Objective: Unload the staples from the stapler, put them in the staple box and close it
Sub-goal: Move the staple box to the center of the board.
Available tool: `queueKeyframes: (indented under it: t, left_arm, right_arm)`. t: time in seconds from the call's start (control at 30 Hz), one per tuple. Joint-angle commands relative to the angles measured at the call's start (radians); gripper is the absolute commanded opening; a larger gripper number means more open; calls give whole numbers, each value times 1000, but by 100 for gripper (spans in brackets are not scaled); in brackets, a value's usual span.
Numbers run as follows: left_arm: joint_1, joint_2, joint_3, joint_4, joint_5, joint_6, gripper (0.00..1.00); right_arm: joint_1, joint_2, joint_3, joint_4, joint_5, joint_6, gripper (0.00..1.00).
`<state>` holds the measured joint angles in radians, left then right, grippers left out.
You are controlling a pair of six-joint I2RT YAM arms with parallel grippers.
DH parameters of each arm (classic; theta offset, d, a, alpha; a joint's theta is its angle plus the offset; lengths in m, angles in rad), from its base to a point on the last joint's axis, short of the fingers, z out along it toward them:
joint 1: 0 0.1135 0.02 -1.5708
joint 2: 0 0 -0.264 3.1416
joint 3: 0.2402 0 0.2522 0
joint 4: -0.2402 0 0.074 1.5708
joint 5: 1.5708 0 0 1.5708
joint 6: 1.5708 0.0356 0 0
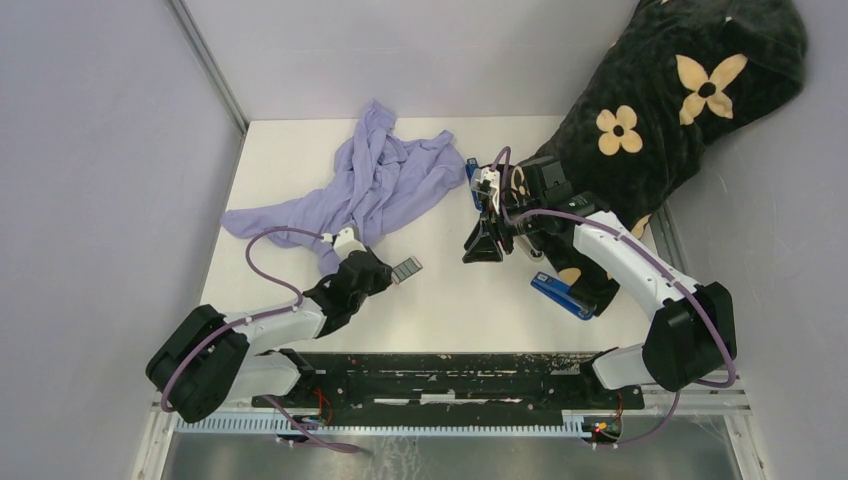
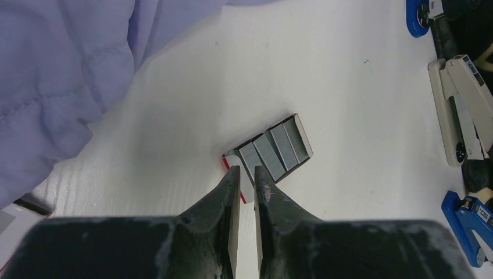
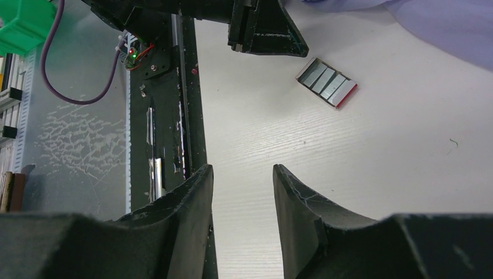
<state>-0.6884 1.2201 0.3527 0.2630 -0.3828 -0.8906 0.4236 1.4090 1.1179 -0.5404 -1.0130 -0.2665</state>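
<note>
My left tool (image 2: 247,170) is down at the near end of the small red-and-white box (image 2: 227,161), jaws narrowed to a slit; I can't tell if they pinch the box edge or just hang over it. The staples (image 2: 273,148), grey ribbed strips, lie side by side in that open box, flat on the white bench (image 1: 450,310). A blue stapler (image 1: 562,295) lies on the bench beside my right arm. My right tool (image 3: 243,174) is partway apart with nothing between the fingers, to the right of the box and apart from it. Beyond it are a white stapler (image 2: 456,110) and a second blue stapler (image 1: 471,170). Farther out, a crumpled lilac garment (image 1: 375,180) sits far left and a dark floral blanket (image 1: 670,110) far right.
</note>
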Motion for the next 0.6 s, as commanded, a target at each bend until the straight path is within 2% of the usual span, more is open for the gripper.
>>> queueKeyframes:
  t: [0.0, 0.57]
  left_arm:
    - [4, -7, -12, -4, -9, -42, 21]
    - [4, 100, 7, 65, 33, -33, 22]
  right_arm:
    - [5, 0, 38, 6, -30, -13, 48]
    - [6, 1, 40, 2, -28, -16, 49]
